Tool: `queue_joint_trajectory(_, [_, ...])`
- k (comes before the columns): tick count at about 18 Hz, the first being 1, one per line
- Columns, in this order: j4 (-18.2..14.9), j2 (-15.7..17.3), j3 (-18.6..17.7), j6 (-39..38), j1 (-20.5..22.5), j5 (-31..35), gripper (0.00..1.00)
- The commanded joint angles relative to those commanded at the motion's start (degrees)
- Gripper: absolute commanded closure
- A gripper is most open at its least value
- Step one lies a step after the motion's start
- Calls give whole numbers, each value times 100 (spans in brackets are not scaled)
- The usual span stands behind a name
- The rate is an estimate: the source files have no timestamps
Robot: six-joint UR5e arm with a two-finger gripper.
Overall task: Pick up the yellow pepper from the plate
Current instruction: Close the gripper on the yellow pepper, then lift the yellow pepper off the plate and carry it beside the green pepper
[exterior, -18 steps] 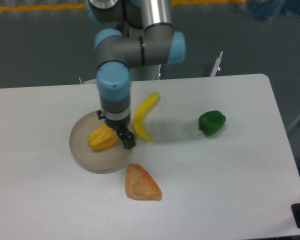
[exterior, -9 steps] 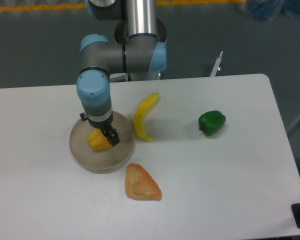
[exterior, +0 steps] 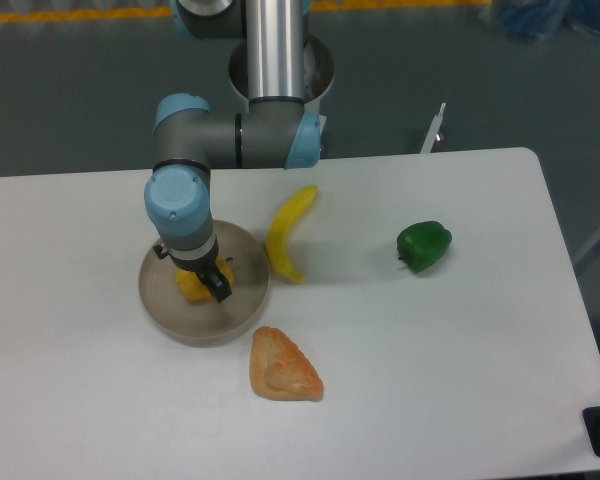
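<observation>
Shifted left since the earlier frames: hand point(exterior: 202, 280), now straight over the yellow pepper point(exterior: 189, 285) and covering most of it. Grip state: open; one dark finger point(exterior: 218, 285) shows at the pepper's right side. Pepper sits inside the plate point(exterior: 245, 305), near the centre. Advice: seat both fingers across the lobes before closing, then lift straight up. Nearby on the desk point(exterior: 460, 340): banana point(exterior: 288, 235), pastry wedge point(exterior: 283, 367), green pepper point(exterior: 423, 245).
</observation>
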Motion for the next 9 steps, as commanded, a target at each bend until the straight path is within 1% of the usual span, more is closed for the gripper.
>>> queue_joint_trajectory(4, [-18, 158, 184, 35, 61, -17, 74])
queue_joint_trajectory(7, [-53, 351, 290, 70, 272, -44, 74])
queue_joint_trajectory(9, [-79, 369, 325, 123, 456, -53, 74])
